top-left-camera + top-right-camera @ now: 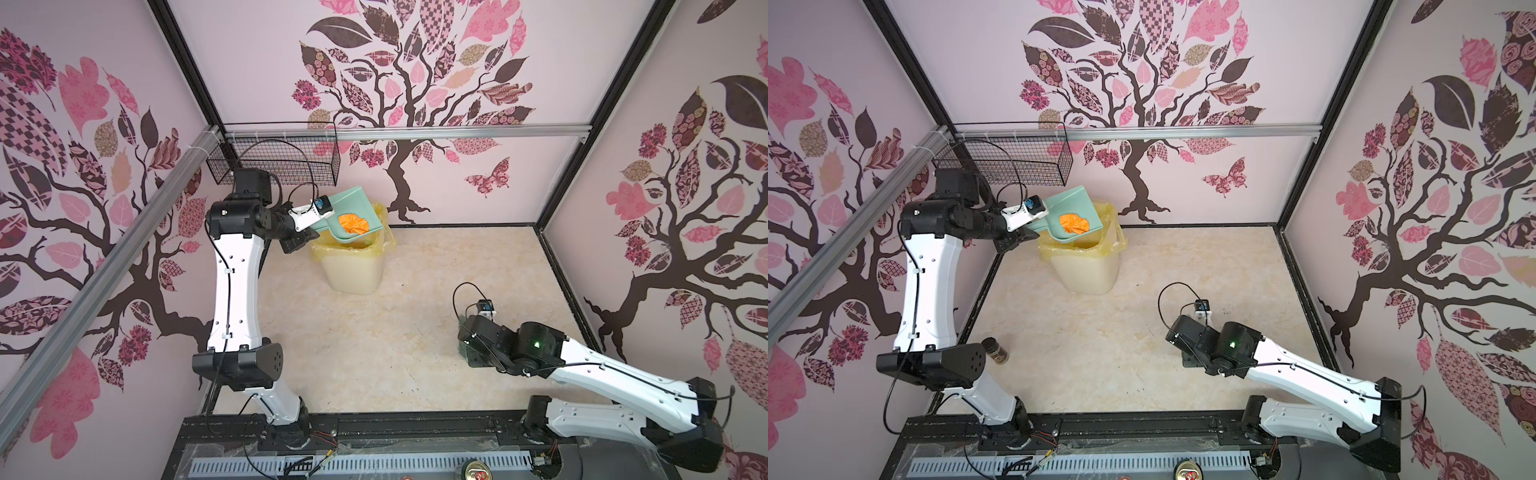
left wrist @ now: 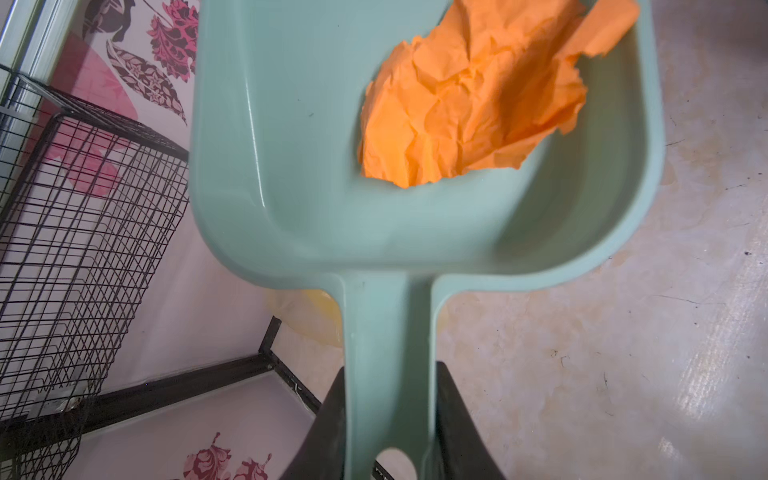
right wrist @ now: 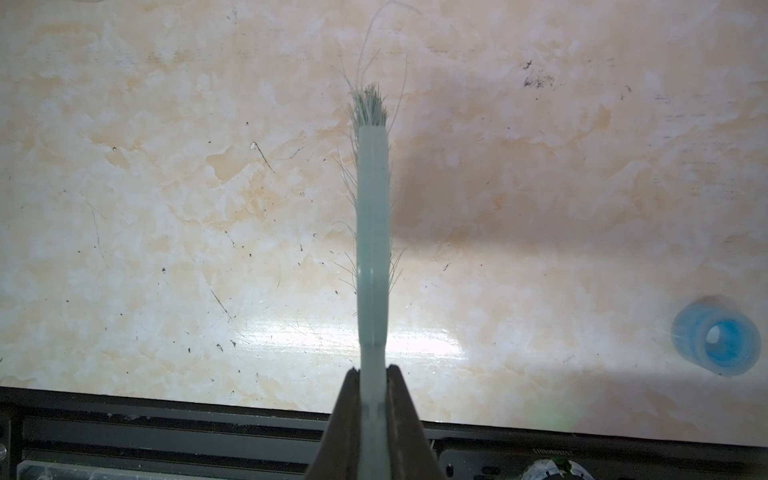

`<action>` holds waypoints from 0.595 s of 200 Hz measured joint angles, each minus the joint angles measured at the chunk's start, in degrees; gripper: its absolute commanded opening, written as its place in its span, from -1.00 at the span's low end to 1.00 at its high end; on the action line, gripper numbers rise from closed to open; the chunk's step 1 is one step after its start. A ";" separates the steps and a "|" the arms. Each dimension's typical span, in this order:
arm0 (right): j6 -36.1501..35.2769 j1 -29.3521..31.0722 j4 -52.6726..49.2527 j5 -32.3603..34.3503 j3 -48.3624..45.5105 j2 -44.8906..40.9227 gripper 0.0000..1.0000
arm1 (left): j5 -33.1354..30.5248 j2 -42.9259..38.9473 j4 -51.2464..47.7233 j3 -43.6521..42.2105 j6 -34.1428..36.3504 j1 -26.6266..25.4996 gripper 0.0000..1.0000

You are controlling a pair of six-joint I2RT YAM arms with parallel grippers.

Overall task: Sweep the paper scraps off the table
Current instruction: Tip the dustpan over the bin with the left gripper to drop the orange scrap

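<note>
Holding dustpan (image 1: 353, 201) tilted above the bin (image 1: 353, 274), left gripper (image 2: 390, 415) clamped on its handle, paper scraps (image 1: 354, 224) inside; right gripper (image 3: 374, 386) pinches brush (image 3: 374, 228), well apart from bin. I fear a sharp tilt spills scraps beside bin.

The tabletop (image 1: 374, 328) (image 1: 1100, 332) is a flat beige surface with a faint marble pattern, bordered by a black frame (image 1: 559, 270). The right wrist view shows fine scratches, dark specks and a bright patch of glare. A pale yellow bin (image 1: 353, 276) (image 1: 1088, 276) lined with a yellow bag (image 1: 384, 216) stands upright near the back left corner. A small brown jar (image 1: 996, 352) sits by the left edge. A blurred blue ring-shaped thing (image 3: 712, 340) lies near the front edge.
</note>
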 measured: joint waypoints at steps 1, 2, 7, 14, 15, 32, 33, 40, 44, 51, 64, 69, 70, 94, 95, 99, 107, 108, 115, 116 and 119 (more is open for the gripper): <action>0.00 0.00 0.02 0.00 0.00 0.00 -1.00 | -0.17 0.33 -0.20 0.42 0.11 0.04 -1.00; -0.02 0.00 0.02 0.00 -0.02 0.00 -1.00 | -0.24 0.48 -0.26 0.63 0.13 0.07 -1.00; -0.04 -0.04 0.09 -0.02 -0.07 0.00 -1.00 | -0.66 1.55 -0.66 1.92 0.35 0.17 -1.00; -0.04 -0.09 0.09 -0.07 -0.09 0.00 -1.00 | -1.49 3.10 -1.11 3.56 0.79 0.37 -1.00; -0.04 -0.09 0.09 -0.07 -0.09 0.00 -1.00 | -1.66 3.43 -1.18 3.85 0.92 0.35 -1.00; -0.02 -0.11 0.22 -0.09 -0.09 -0.22 -1.00 | -4.20 6.73 -1.40 6.91 2.03 0.42 -1.00; -0.04 -0.11 0.22 -0.07 -0.09 -0.24 -1.00 | -4.33 6.84 -1.38 6.99 2.10 0.42 -1.00; -0.02 -0.11 0.24 -0.07 -0.09 -0.44 -1.00 | -5.55 7.87 -1.03 7.61 2.71 0.42 -1.00; -0.02 -0.11 0.24 -0.09 -0.09 -0.52 -1.00 | -6.27 8.33 -0.76 7.80 3.06 0.42 -1.00; -0.02 -0.11 0.24 -0.09 -0.09 -0.70 -1.00 | -7.54 8.90 -0.15 7.93 3.56 0.42 -1.00; -0.02 -0.11 0.28 -0.09 -0.11 -0.83 -1.00 | -10.43 9.62 1.57 7.96 5.07 0.39 -1.00; -0.02 -0.11 0.33 -0.09 -0.11 -0.81 -1.00 | -11.45 9.68 2.23 7.96 5.75 0.37 -1.00; -0.02 -0.11 0.33 -0.07 -0.11 -0.83 -1.00 | -11.78 9.75 2.47 7.96 5.97 0.35 -1.00; -0.04 -0.11 0.52 -0.09 -0.13 -0.74 -1.00 | -17.66 9.53 7.23 7.76 10.38 -0.04 -1.00; -0.04 -0.11 0.52 -0.09 -0.11 -0.72 -1.00 | -17.99 9.44 7.65 7.61 10.62 -0.11 -1.00; -0.07 -0.11 0.59 -0.09 -0.13 -0.68 -1.00 | -18.80 9.18 8.68 7.17 11.28 -0.22 -1.00; -0.09 -0.11 0.76 -0.09 -0.13 -0.52 -1.00 | -20.83 8.15 11.82 5.07 13.44 -0.63 -1.00; -0.09 -0.11 0.76 -0.11 -0.13 -0.50 -1.00 | -20.94 8.04 12.13 4.81 13.64 -0.68 -1.00; -0.13 -0.11 0.94 -0.09 -0.13 -0.33 -1.00 | -22.53 6.49 14.95 1.86 15.56 -1.07 -1.00; -0.13 -0.11 0.96 -0.11 -0.13 -0.33 -1.00 | -22.67 6.34 15.19 1.55 15.72 -1.11 -1.00; -0.20 -0.11 1.07 -0.11 -0.13 -0.24 -1.00 | -23.41 5.51 16.52 -0.09 16.61 -1.31 -1.00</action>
